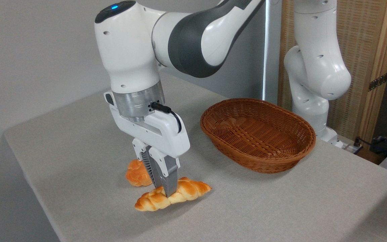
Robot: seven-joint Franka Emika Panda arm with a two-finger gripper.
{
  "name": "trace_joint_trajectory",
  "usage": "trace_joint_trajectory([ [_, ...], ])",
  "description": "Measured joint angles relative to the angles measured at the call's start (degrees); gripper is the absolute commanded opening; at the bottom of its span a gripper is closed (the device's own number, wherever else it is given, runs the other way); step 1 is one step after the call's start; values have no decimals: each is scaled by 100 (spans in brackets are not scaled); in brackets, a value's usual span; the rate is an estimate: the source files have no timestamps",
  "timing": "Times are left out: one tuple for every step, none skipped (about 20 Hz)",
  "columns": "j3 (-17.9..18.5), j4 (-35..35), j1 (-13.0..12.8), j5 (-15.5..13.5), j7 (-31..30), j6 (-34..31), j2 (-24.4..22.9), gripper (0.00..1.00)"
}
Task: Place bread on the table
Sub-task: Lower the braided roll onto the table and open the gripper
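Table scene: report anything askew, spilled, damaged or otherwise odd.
Nothing stands out. The bread is whole, held just above the table with the gripper around its middle. The small bun sits just behind it, intact. The wicker basket stands upright and empty.

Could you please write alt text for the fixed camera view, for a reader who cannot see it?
A white robot arm's gripper is closed around the middle of a braided bread loaf held just above a grey cloth-covered table. A small round bun sits just behind the loaf, and an empty wicker basket stands to the right.
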Motion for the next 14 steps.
trace_joint_trajectory([
  [-58,5,2,28,0,0,0,100],
  [-96,5,2,39,0,0,0,100],
  [-156,5,1,49,-3,0,2,100],
  [-187,5,1,52,-7,0,2,100],
  [-215,6,0,52,-14,0,2,100],
  [-227,6,0,53,-27,0,2,100],
  [-232,7,1,53,-40,0,2,100],
  [-235,8,2,53,-48,0,1,100],
  [-243,11,2,53,-50,-2,0,100],
  [-246,14,5,53,-52,-3,-1,100],
  [-248,26,27,53,-59,-4,-9,100],
  [-248,34,50,53,-60,-4,-18,100],
  [-250,44,95,53,-60,-7,-40,100],
  [-250,48,136,53,-60,-7,-71,100],
])
